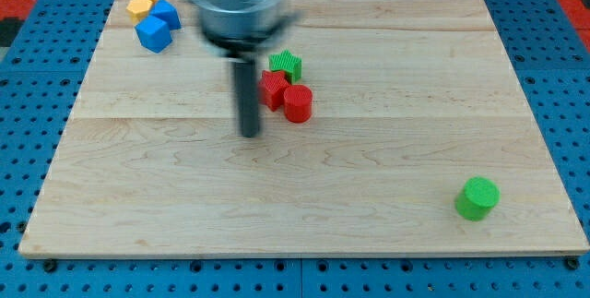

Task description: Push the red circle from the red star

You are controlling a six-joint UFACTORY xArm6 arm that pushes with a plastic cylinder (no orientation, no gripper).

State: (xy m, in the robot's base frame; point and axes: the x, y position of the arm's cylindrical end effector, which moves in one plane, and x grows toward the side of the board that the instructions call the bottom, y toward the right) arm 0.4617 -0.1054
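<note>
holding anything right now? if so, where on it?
Nothing held; the arm ends in a bare rod. My tip sits on the board just to the view's left of the red star and red circle, touching neither.
</note>
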